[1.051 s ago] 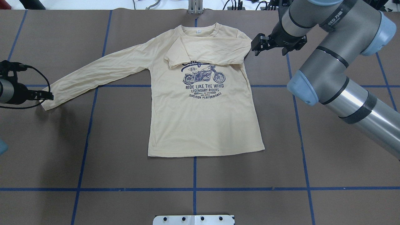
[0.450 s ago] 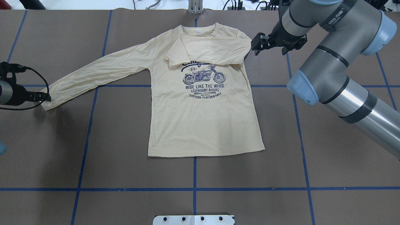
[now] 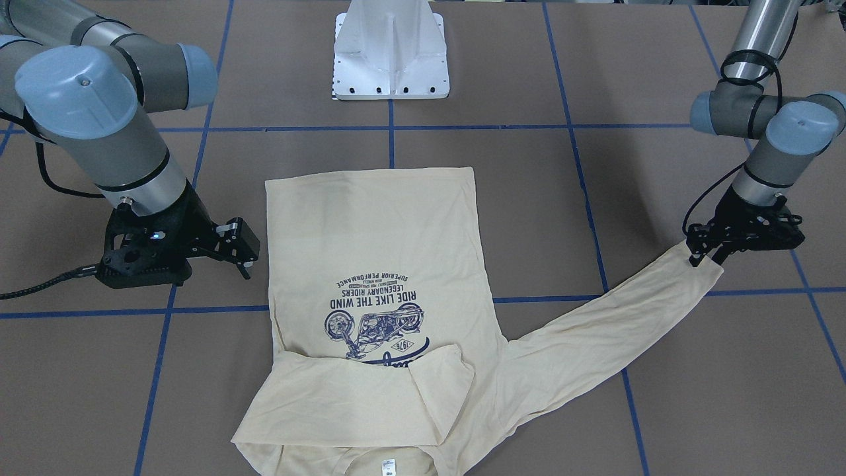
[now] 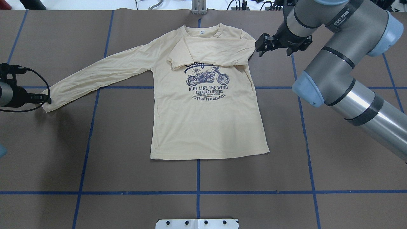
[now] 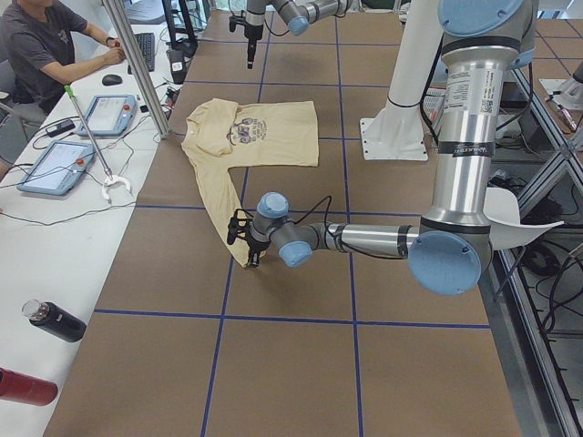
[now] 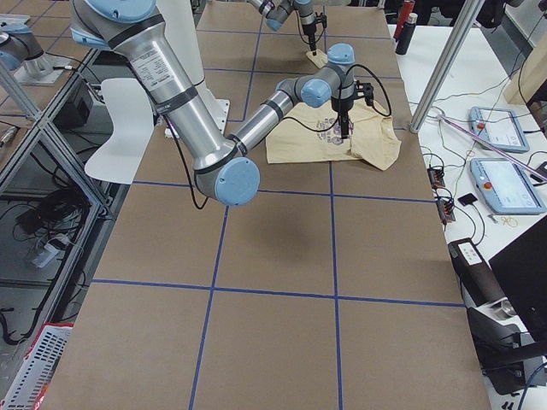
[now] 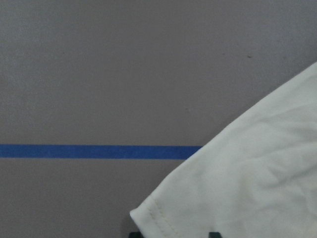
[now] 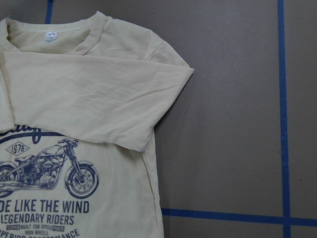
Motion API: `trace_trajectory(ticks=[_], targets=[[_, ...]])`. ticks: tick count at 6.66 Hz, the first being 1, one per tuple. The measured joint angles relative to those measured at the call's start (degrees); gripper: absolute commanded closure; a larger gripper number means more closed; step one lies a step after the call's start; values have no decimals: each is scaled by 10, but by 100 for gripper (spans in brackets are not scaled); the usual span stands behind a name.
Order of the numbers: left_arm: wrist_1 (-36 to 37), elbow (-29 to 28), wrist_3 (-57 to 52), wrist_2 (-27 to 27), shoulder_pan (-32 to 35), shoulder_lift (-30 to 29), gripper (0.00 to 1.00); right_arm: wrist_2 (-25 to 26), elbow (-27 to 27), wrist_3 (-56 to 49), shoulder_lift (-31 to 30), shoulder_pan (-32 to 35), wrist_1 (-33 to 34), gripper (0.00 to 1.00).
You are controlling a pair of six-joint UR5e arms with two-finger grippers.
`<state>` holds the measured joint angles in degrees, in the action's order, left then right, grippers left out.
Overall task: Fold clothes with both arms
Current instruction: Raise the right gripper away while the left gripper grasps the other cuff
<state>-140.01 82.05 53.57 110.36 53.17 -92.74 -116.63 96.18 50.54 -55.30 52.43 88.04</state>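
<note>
Brown table [image 4: 127, 143], T-shirt [image 4: 206, 127] cuff at the spread left gripper [image 4: 47, 100], shoulder beside the spread right gripper [image 4: 259, 48].

Shirt [image 4: 203, 127]: flat on the middle of the bench [image 4: 318, 159], collar far, hem near.
Right sleeve [image 4: 216, 51]: folded leftward across the chest, lying over the top of the print [image 4: 208, 86].
Left sleeve [image 4: 101, 71]: stretched out to the left and slightly near, flat on the bench.
Left gripper [image 4: 47, 99]: at the bench's left side, at the left sleeve's cuff, jaws either side of the cuff's corner.
Right gripper [image 4: 260, 46]: just right of the shirt's right shoulder, not touching it.
Pedestal [image 4: 197, 223]: at the near edge, in line with the shirt's middle, well apart from the hem.
Side table [image 5: 18, 273]: beyond the bench's far edge.
Person [image 5: 46, 45]: seated at the side table, two tablets [image 5: 114, 114] before them.
Bottles [image 5: 55, 320]: standing on the side table's left end.
</note>
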Motion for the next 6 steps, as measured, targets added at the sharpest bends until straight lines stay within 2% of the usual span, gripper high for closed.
trace_trajectory(ticks=[4,6], targets=[[2,21,6,12,0,-3,100,0,1,0,-1,2,-1,0],[4,50,7,63,10,-6,100,-11,1,-4,-5,14,0,0]])
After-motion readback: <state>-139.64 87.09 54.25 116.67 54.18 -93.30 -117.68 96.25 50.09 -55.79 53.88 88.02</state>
